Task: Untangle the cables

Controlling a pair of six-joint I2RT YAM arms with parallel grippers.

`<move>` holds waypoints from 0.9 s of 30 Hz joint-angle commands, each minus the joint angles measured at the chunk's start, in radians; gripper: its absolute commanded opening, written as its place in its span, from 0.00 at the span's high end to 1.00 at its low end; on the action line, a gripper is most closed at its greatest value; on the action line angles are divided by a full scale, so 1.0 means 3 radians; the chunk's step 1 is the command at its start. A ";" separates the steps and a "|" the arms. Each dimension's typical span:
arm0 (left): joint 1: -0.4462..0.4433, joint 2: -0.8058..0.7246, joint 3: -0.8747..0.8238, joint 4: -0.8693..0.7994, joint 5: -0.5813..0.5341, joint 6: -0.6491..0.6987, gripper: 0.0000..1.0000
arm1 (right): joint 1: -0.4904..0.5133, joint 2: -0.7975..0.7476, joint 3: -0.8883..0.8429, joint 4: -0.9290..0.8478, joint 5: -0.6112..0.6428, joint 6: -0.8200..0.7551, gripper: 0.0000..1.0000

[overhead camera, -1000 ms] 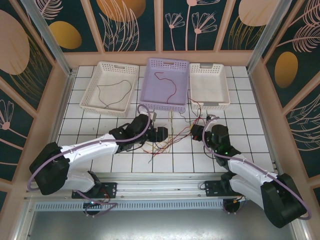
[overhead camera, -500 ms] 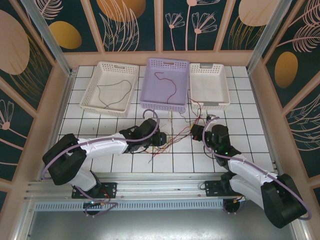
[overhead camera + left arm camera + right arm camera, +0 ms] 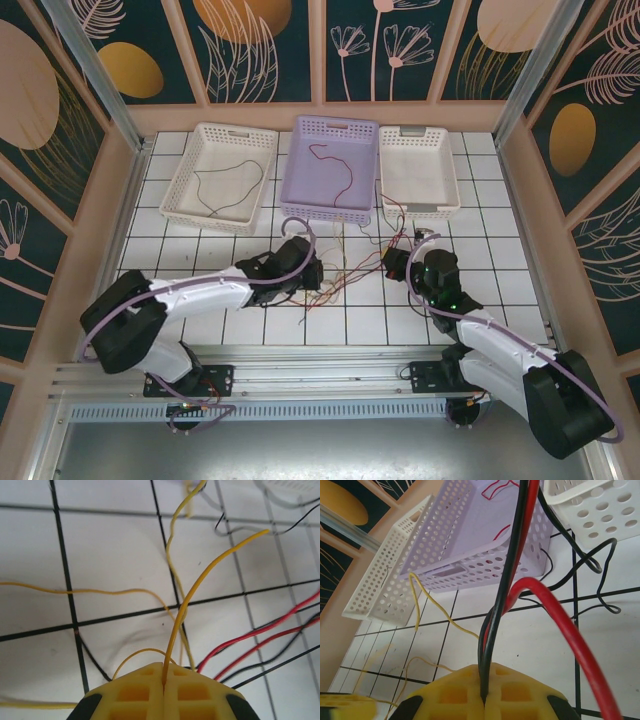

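Note:
The cables point(image 3: 345, 272) lie as a loose tangle of red, yellow and black wires on the tiles between my two grippers. My left gripper point(image 3: 309, 272) is at the tangle's left side. In the left wrist view the left gripper point(image 3: 164, 672) is shut on a yellow cable point(image 3: 186, 605), which arcs up from the seam between its jaws. Red cables point(image 3: 260, 632) run off to the right. My right gripper point(image 3: 393, 262) is at the tangle's right side. The right gripper point(image 3: 484, 679) is shut on a black cable point(image 3: 506, 587) and a red cable point(image 3: 555, 615) together.
Three baskets stand along the back. A white basket point(image 3: 196, 168) holds a black wire point(image 3: 225, 188). A lavender basket point(image 3: 300, 165) holds a red wire point(image 3: 338, 170). The white basket point(image 3: 418, 170) on the right has cable ends trailing at its front rim.
The left gripper was open above the tangle a second ago. It has come down slightly left and shut on the yellow cable. The right arm has not moved.

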 commanded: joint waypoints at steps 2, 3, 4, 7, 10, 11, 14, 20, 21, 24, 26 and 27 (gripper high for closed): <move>-0.0028 -0.0599 -0.0174 -0.0069 -0.0421 -0.0102 1.00 | -0.0117 0.0003 -0.0005 0.0093 -0.0038 0.0052 1.00; -0.0028 -0.0714 -0.0218 -0.0060 -0.0468 -0.0119 1.00 | -0.0156 0.0021 -0.0006 0.0110 -0.0098 0.0072 1.00; -0.0027 -0.0859 -0.0267 -0.0047 -0.0516 -0.0145 1.00 | -0.0200 0.0050 -0.0015 0.0131 -0.0166 0.0096 1.00; -0.0025 -0.1264 -0.0373 -0.0074 -0.0678 -0.0219 1.00 | -0.0292 0.0136 -0.0010 0.0124 -0.0232 0.0147 1.00; -0.0026 -0.1678 -0.0391 -0.0196 -0.0842 -0.0240 1.00 | -0.0354 0.0228 0.0024 0.0024 -0.0186 0.0171 1.00; -0.0028 -0.1811 -0.0376 -0.0269 -0.0914 -0.0244 1.00 | -0.0373 0.0257 0.0036 -0.0029 -0.0134 0.0188 1.00; -0.0027 -0.2104 -0.0250 -0.0524 -0.1069 -0.0179 1.00 | -0.0451 0.0335 0.0069 -0.0166 -0.0034 0.0227 1.00; -0.0028 -0.2398 0.0147 -0.1135 -0.1356 -0.0023 1.00 | -0.0570 0.0425 0.0105 -0.0400 0.0152 0.0306 1.00; -0.0026 -0.2432 0.0199 -0.1203 -0.1398 -0.0011 1.00 | -0.0585 0.0434 0.0103 -0.0398 0.0133 0.0307 1.00; -0.0028 -0.2552 0.0411 -0.1431 -0.1555 0.0058 1.00 | -0.0592 0.0454 0.0108 -0.0407 0.0142 0.0309 1.00; -0.0024 -0.2607 0.0608 -0.1598 -0.1696 0.0116 1.00 | -0.0592 0.0477 0.0134 -0.0477 0.0218 0.0306 1.00; -0.0025 -0.2631 0.0721 -0.1688 -0.1777 0.0148 1.00 | -0.0594 0.0495 0.0143 -0.0516 0.0254 0.0307 1.00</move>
